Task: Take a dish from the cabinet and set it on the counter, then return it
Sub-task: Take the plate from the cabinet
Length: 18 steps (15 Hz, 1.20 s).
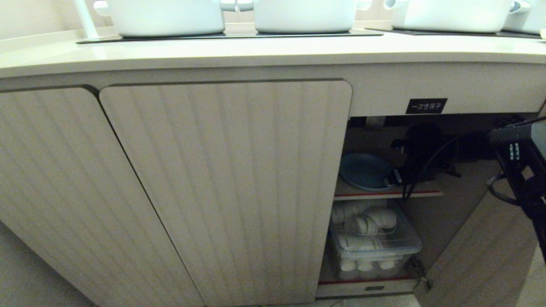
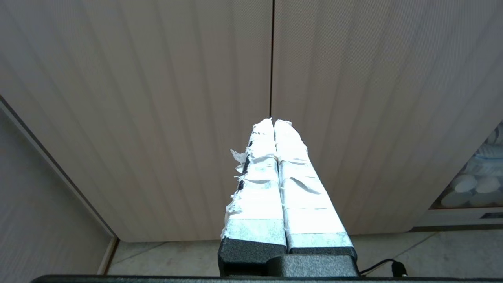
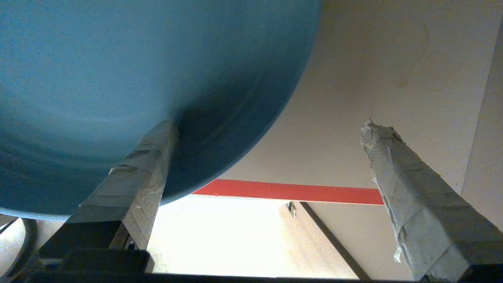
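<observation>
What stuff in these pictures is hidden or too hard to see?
- Round matte light-blue plate: head view, its right edge is behind the robot's dark right arm.
- Right hand: open in the right wrist view; in the head view its fingers are lost in shadow.
- White dishes in the clear plastic bin: too blurred to count.
- Small black label: characters too small.

In the head view the right hand point(image 1: 399, 177) is lost in dark arm and cable inside the cabinet point(image 1: 230, 187) — its fingers cannot be made out there, and they cover the near edge of the dish point(image 1: 364, 170). The pots point(image 1: 166, 15) on the surface point(image 1: 256, 51) are cut off by the top edge. In the right wrist view the dish runs past the frame — only part of its upper face shows.
</observation>
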### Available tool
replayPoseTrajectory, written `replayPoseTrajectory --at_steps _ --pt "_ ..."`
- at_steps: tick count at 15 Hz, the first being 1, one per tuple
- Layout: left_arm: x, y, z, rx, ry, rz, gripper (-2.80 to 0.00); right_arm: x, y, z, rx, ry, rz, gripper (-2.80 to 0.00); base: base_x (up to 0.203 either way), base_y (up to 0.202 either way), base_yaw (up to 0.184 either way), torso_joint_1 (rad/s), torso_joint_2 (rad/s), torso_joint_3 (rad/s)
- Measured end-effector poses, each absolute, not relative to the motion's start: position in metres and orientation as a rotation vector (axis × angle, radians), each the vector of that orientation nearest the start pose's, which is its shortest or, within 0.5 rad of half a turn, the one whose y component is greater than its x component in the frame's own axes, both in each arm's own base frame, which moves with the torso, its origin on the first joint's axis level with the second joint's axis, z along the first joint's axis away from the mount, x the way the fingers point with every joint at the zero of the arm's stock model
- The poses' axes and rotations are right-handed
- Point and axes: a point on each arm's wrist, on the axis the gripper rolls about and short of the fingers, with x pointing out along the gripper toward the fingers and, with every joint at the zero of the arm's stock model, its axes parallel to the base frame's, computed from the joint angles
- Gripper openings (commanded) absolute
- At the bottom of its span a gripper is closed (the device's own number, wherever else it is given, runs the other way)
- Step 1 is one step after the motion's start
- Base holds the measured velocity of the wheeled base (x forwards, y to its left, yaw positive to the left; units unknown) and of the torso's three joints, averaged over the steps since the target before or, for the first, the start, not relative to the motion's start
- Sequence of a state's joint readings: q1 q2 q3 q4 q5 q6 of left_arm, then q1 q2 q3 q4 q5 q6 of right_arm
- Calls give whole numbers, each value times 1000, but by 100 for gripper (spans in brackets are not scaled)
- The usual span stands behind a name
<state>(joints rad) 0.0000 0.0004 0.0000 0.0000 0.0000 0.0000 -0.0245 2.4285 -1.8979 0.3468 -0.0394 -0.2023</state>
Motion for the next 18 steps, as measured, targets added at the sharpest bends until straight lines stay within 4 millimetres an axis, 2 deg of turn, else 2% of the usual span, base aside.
replayPoseTrajectory --at_steps 18 --pt "-23 0 75 0 0 0 -280 492 -2 93 -197 846 62 0 0 0 0 0 0 0"
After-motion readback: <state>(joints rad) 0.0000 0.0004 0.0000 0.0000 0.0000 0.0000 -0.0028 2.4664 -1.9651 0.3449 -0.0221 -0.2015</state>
